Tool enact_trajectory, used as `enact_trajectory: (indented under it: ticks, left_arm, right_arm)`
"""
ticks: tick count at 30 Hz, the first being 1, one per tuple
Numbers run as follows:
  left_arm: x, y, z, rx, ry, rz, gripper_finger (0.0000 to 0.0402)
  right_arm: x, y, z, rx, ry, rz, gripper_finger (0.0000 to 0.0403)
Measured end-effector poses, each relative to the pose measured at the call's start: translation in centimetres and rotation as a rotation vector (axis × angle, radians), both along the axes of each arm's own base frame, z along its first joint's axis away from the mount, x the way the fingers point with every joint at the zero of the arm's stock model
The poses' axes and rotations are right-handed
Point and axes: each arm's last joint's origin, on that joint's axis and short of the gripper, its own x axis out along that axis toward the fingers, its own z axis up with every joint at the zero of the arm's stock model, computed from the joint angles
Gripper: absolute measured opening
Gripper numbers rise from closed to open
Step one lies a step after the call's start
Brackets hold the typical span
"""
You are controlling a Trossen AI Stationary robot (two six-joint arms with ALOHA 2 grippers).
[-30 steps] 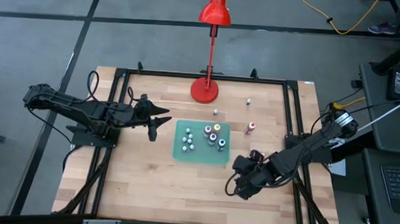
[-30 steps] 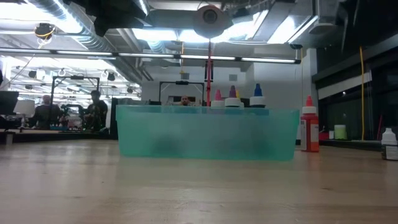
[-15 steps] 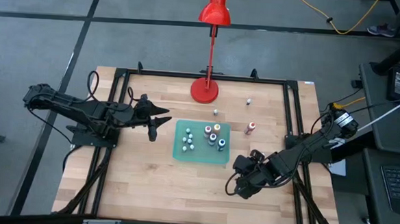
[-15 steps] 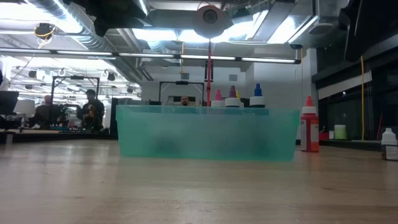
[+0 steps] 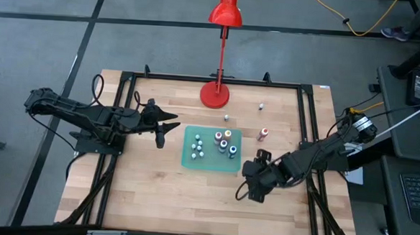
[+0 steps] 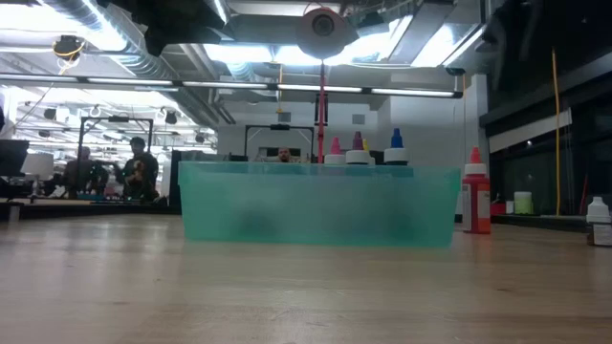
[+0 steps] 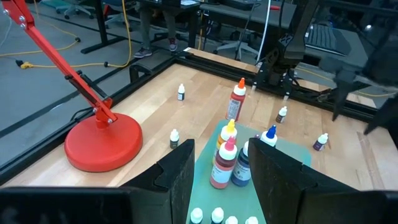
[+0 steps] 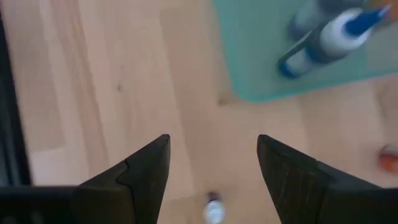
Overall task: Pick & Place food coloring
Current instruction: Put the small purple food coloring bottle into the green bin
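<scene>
Several food coloring bottles (image 5: pixel 221 144) stand upright in a teal tray (image 5: pixel 193 158) at the table's middle. More stand on the wood: a red-capped one (image 5: pixel 263 134) right of the tray and two tiny ones (image 5: pixel 226 118) (image 5: pixel 261 105) behind it. My left gripper (image 5: pixel 168 127) hovers open just left of the tray, nothing between its fingers (image 7: pixel 180 171). My right gripper (image 5: pixel 250 183) is open above the table off the tray's near right corner (image 8: pixel 233 93), pointing steeply down. A tiny bottle (image 8: pixel 213 211) stands on the wood below the gap between its fingers.
A red lamp with a round base (image 5: pixel 215 95) stands at the far middle of the table. A black frame (image 5: pixel 306 137) runs around the tabletop. Bare wood lies toward the near edge (image 5: pixel 177 202). In the low view people show in the room behind.
My right gripper has rolled about its own pointing line while staying above the wood off the tray's near right corner; its fingers stay open. The bottles and the tray have not moved.
</scene>
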Motion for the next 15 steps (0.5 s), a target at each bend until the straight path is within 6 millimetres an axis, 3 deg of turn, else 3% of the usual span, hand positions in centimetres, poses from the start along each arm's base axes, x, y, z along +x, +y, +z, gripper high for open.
enact_trajectory:
  ticks: [4, 9, 15]
  left_arm:
    - [-0.1, 0.0, -0.3, 0.032, 0.039, -0.004, 0.0145]
    - [-0.2, 0.1, -0.5, 0.067, 0.081, -0.003, 0.0145]
    - [-0.2, 0.1, -0.6, 0.069, 0.084, 0.012, 0.0145]
  right_arm:
    - [-1.2, -2.3, 0.4, -0.02, -0.021, 0.025, 0.0242]
    - [-5.5, -5.1, 1.1, 0.037, -0.087, -0.051, 0.0242]
    - [-8.5, -5.9, 2.8, 0.14, -0.191, -0.09, 0.0242]
